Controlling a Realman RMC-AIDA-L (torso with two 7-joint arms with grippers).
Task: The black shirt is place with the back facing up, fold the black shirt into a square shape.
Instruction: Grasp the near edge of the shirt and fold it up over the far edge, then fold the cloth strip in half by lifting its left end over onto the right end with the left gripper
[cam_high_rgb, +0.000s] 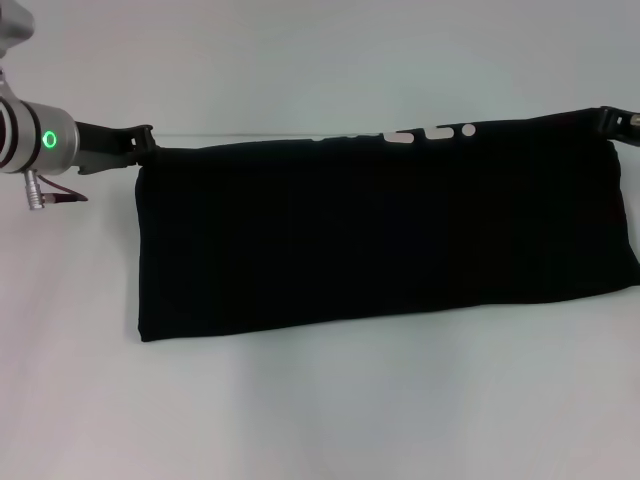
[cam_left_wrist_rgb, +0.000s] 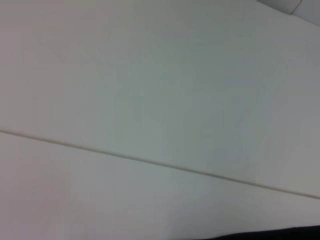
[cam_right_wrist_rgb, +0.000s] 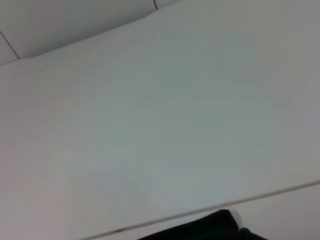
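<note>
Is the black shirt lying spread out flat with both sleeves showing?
No, the black shirt is a long folded band, its two far corners held by the left gripper and right gripper.

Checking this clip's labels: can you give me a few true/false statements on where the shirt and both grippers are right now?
1. The shirt is folded into a long band across the table. True.
2. The left gripper is at the shirt's upper left corner. True.
3. The right gripper is parked away from the shirt. False: it is at the upper right corner.
4. White letters show along the shirt's near edge. False: they peek out along the far edge.
5. The shirt is already square. False: it is much wider than deep.
</note>
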